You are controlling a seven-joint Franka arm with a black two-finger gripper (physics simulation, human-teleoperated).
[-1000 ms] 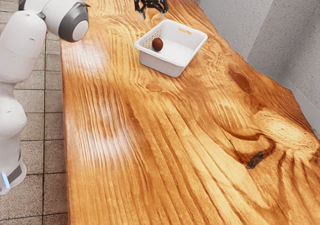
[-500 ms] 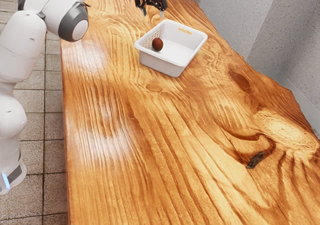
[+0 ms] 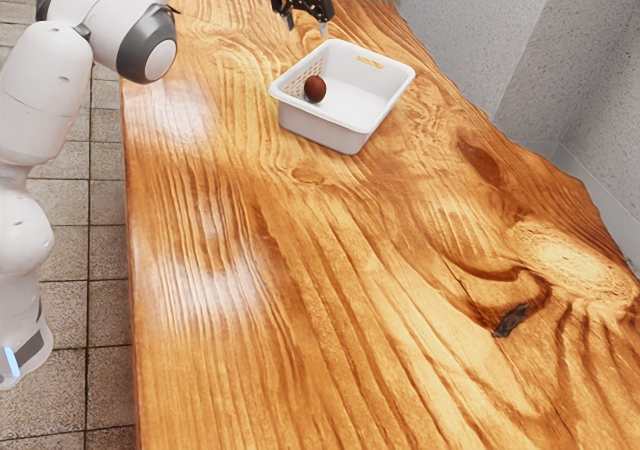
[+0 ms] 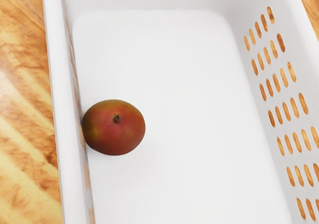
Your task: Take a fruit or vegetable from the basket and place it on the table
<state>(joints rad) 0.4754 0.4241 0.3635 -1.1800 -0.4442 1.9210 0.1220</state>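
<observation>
Wood-grain table (image 3: pixel 250 350) nearest, white slotted basket (image 3: pixel 322 132) toward its far end, mango (image 3: pixel 315 89) inside by the wall at the exterior view's left, black two-finger gripper (image 3: pixel 307 27) raised at basket's far side, fingers well apart, holding nothing.

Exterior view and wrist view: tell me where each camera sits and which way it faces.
Exterior view: beside the arm, raised, looking down across the table; the arm and its end effector show.
Wrist view: on the arm's hand, facing down into the white basket.
Shared: the basket, the reddish fruit by its side wall, and some of the table.
</observation>
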